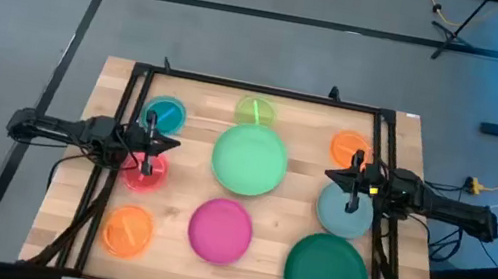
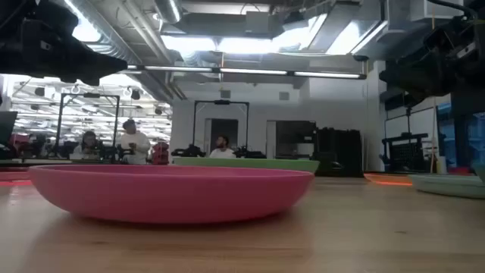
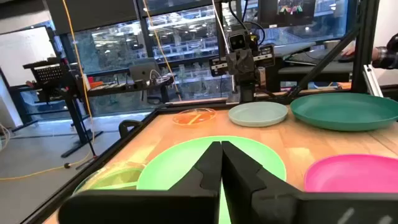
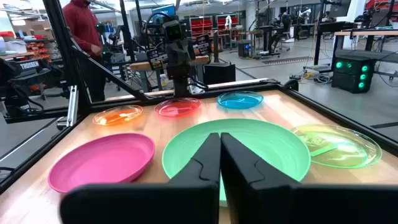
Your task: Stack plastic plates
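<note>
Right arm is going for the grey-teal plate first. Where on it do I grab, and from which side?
Take the grey-teal plate by its raised rim, on the edge nearest the right gripper, which hangs above it with fingers shut. It lies flat and shallow, so only the lip gives a hold: open, come down from above, one finger inside and one outside. The dark green plate crowds the opposite edge.

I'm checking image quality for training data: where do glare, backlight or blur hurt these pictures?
Low view: bright ceiling lights behind, the arms mere silhouettes, the magenta plate looming large and soft-edged. Left wrist view: bright windows behind; the left claw is dark and featureless. High view: evenly lit, blue light at the right edge.
</note>
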